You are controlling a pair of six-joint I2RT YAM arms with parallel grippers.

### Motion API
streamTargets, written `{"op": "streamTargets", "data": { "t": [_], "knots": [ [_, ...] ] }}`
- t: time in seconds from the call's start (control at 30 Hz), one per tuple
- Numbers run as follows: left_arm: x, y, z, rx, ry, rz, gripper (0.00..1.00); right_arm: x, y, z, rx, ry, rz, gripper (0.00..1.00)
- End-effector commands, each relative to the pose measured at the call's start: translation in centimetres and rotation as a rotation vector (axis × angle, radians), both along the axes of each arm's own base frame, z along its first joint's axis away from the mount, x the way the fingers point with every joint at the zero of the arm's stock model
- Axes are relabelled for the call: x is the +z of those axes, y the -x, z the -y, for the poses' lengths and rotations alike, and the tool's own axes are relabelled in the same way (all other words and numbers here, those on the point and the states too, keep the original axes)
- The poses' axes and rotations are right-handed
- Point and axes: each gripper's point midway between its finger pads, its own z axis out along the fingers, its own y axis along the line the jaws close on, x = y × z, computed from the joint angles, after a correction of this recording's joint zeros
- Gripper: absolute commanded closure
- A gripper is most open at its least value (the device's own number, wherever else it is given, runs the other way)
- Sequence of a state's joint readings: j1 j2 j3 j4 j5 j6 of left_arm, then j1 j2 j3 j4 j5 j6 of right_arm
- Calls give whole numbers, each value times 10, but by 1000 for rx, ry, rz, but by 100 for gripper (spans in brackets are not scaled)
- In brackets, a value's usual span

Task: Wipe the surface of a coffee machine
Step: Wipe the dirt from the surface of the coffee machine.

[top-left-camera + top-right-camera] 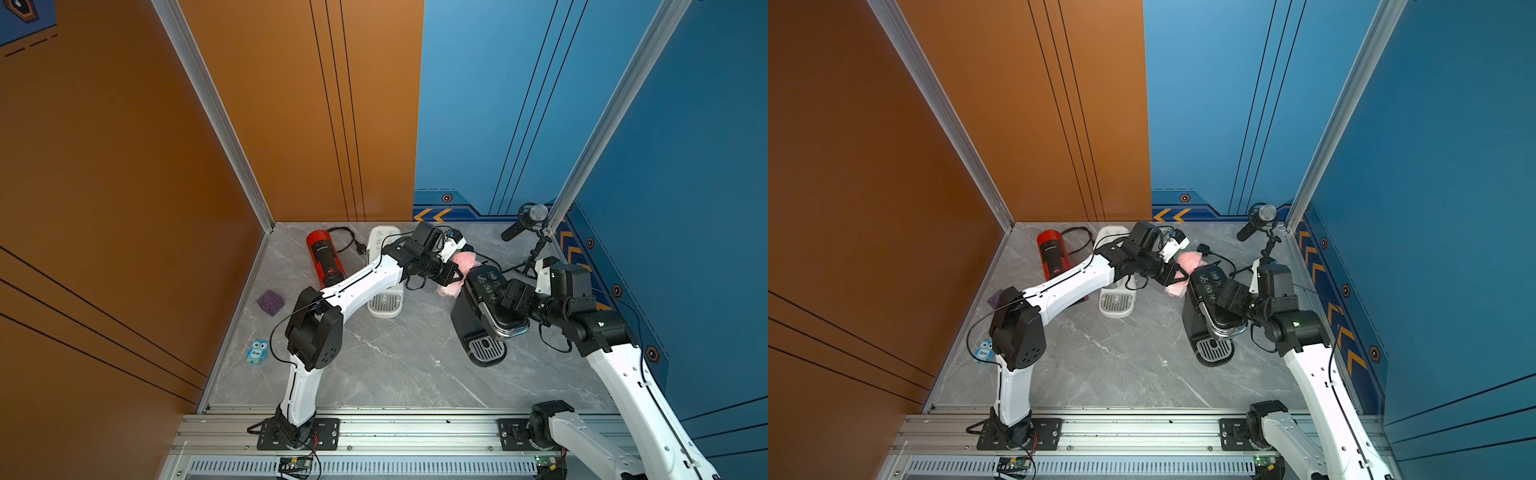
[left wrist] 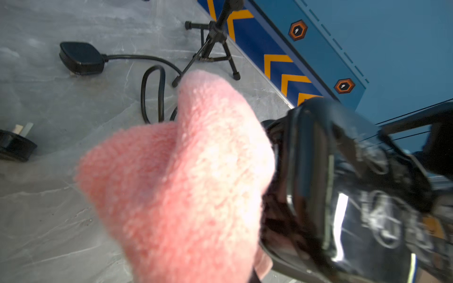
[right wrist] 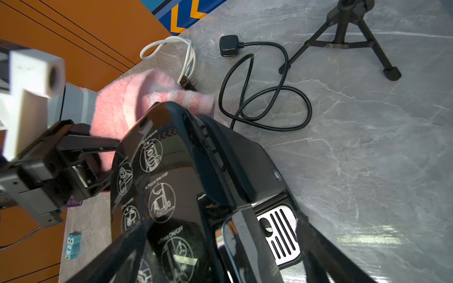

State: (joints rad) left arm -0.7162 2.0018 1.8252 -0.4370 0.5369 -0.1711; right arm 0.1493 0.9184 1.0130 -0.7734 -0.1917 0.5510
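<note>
A black coffee machine with white pictograms on its glossy top stands right of centre on the grey marble table. My left gripper is shut on a fluffy pink cloth. The cloth is pressed against the machine's rear upper edge. The cloth hides the left fingers in the left wrist view. My right gripper stands open, its jaws at the machine's top from the right. A gap shows beside one finger.
A white coffee machine and a red one stand behind my left arm. A purple cube and a blue owl toy lie at the left. A microphone on a tripod and a coiled black cord sit behind the black machine.
</note>
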Motion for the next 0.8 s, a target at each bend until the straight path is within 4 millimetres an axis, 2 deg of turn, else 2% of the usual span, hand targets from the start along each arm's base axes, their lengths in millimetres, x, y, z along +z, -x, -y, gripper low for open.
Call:
{"op": "streamTargets", "data": {
  "t": [0.0,0.17,0.3,0.4,0.5,0.6,0.7,0.77],
  "knots": [
    [63,24,11,-122,135,82,100,-12,16,-1,19,-5,-63,4],
    [91,13,-9,-24,125,176,100,-12,22,3,-16,-24,-74,2],
    [114,12,-34,79,93,273,100,-5,23,-2,-23,-105,-77,0],
    [127,16,-55,162,74,317,100,1,25,3,-88,-172,-70,0],
    [121,28,-71,224,31,331,100,5,30,12,-179,-249,-46,0],
    [104,47,-82,256,-10,317,100,4,41,22,-264,-293,-25,0],
    [89,71,-91,279,-54,334,100,-8,49,21,-306,-355,-50,0],
    [82,86,-95,285,-50,324,100,-15,51,13,-306,-433,-69,0]
  ]
}}
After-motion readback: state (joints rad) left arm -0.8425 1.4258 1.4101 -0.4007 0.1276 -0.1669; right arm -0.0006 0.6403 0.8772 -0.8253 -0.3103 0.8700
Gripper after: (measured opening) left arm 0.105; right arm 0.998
